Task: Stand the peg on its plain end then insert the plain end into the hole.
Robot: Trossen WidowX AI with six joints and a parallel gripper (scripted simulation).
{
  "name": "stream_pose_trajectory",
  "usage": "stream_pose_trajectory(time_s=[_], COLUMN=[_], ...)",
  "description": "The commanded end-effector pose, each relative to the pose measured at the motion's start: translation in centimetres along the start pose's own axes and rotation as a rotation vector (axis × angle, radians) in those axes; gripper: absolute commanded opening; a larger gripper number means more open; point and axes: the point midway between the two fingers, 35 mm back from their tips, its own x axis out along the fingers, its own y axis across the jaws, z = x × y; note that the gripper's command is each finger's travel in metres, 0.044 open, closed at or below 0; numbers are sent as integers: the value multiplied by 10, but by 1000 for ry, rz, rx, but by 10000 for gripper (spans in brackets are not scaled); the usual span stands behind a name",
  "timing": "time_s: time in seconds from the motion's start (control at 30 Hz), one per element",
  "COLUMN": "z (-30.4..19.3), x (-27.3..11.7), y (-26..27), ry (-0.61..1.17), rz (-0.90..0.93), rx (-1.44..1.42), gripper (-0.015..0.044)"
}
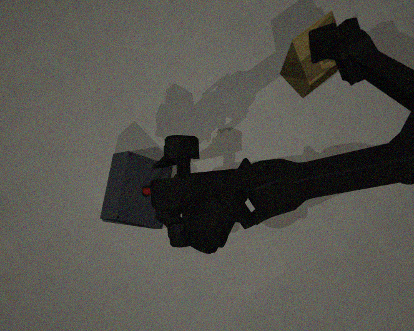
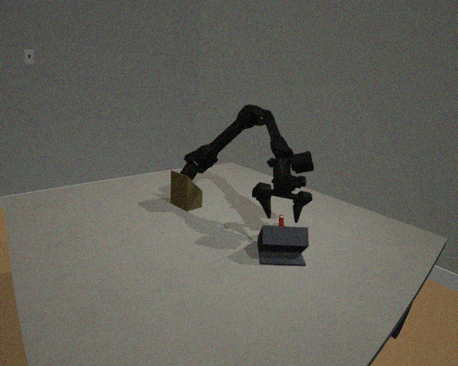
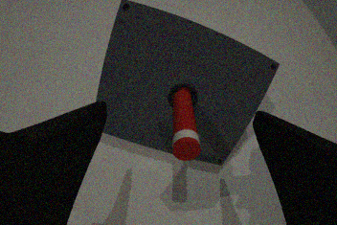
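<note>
Type of premises: a plain room fitted out as a robot test station, closest to a lab; the views do not settle the room's wider use. Evidence noted: a black jointed arm [image 1: 335, 178] [image 2: 224, 137] is stationed at a broad, pale grey tabletop [image 1: 75, 277] [image 2: 142, 295] [image 3: 43, 34]. On it are a dark sloped panel [image 1: 128, 185] [image 2: 284, 236] [image 3: 144, 54] with a hole in its face, in the manner of a test fixture, and an angular wood-toned block [image 1: 299, 67] [image 2: 179, 193]. Surroundings: a bare grey wall [image 2: 103, 90] bearing a small pale wall plate [image 2: 29, 56], light skirting [image 2: 455, 280] along its foot, and an orange-brown floor [image 2: 445, 322]. Lighting is dim.
</note>
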Motion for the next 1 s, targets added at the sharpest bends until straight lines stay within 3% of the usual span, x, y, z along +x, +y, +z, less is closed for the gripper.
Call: stream_pose_trajectory(time_s=[0.0,0.97], z=[0,3], x=[-5,-52], y=[0,2], ry=[2,-2], rz=[-2,-3], rx=[-2,1], gripper=[440,440])
